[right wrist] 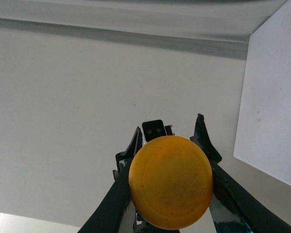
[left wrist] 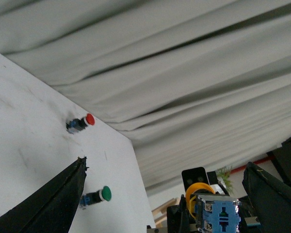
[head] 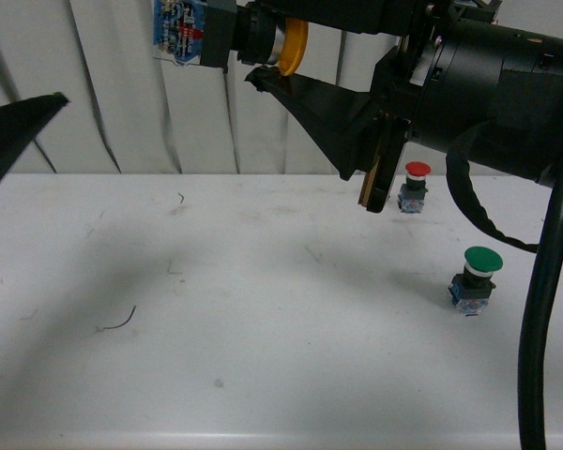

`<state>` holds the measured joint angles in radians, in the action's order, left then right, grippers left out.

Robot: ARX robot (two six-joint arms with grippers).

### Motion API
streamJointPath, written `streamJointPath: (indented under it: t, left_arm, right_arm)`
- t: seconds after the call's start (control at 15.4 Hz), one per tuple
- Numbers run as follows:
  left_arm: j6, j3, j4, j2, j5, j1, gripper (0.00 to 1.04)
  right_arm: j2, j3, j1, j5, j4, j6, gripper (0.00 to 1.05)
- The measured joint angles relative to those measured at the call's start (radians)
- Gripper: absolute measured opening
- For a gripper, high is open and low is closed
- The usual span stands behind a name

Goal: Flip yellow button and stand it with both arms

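Observation:
My right gripper [head: 253,42] is shut on the yellow button [head: 294,47] and holds it sideways, high above the white table [head: 263,328]. Its blue switch block [head: 178,33] points left, toward the left arm. In the right wrist view the round yellow cap [right wrist: 170,188] fills the gap between the black fingers [right wrist: 111,204]. My left gripper [left wrist: 166,162] is open and empty. In the left wrist view the button's blue block [left wrist: 218,213] faces it between its spread fingers, apart from them. In the front view only one left finger [head: 23,122] shows, at the left edge.
A red-capped button [head: 416,186] and a green-capped button [head: 477,277] stand upright on the right of the table. Both also show in the left wrist view, the red one [left wrist: 81,123] and the green one [left wrist: 98,196]. A pale curtain [head: 122,112] hangs behind. A black cable [head: 544,309] hangs at the right.

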<state>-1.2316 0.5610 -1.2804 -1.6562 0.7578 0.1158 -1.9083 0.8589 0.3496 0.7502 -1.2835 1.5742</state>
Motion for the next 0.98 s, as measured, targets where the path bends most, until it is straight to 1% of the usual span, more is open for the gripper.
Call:
streamJointPath:
  t: [0.13, 0.26, 0.52, 0.59, 0.65, 0.72, 0.78, 0.85, 0.91, 0.98]
  left_arm:
    - [0.006, 0.000, 0.064, 0.019, 0.061, 0.126, 0.98]
    - [0.080, -0.043, 0.151, 0.121, 0.144, 0.241, 0.98]
    - [0.373, -0.175, 0.354, 0.446, 0.377, 0.488, 0.98]
    - [0.467, -0.200, 0.310, 0.520, 0.433, 0.561, 0.98]
    - [0.534, -0.213, 0.299, 0.579, 0.487, 0.618, 0.98]
    - [0.577, -0.227, 0.256, 0.611, 0.526, 0.670, 0.98]
    - [0.711, -0.237, 0.530, 0.727, 0.333, 0.642, 0.87]
    - [0.872, -0.278, 0.701, 0.861, 0.145, 0.592, 0.76]
    - [1.005, -0.323, 0.823, 0.976, 0.005, 0.535, 0.65]
    - [1.098, -0.356, 0.896, 1.057, -0.104, 0.478, 0.55]
  right_arm:
    - [-0.017, 0.018, -0.018, 0.003, 0.000, 0.031, 0.36]
    - [-0.030, 0.030, -0.023, 0.004, 0.000, 0.051, 0.36]
    - [-0.060, 0.059, -0.024, 0.011, 0.001, 0.062, 0.36]
    - [-0.066, 0.066, -0.026, 0.017, 0.000, 0.067, 0.36]
    - [-0.070, 0.072, -0.031, 0.019, 0.001, 0.070, 0.36]
    - [-0.073, 0.074, -0.036, 0.025, 0.000, 0.073, 0.36]
    - [-0.074, 0.076, -0.037, 0.025, 0.001, 0.076, 0.36]
    - [-0.074, 0.081, -0.037, 0.024, 0.001, 0.077, 0.36]
    - [-0.076, 0.084, -0.037, 0.025, 0.001, 0.078, 0.36]
    - [-0.076, 0.084, -0.036, 0.028, 0.001, 0.078, 0.36]
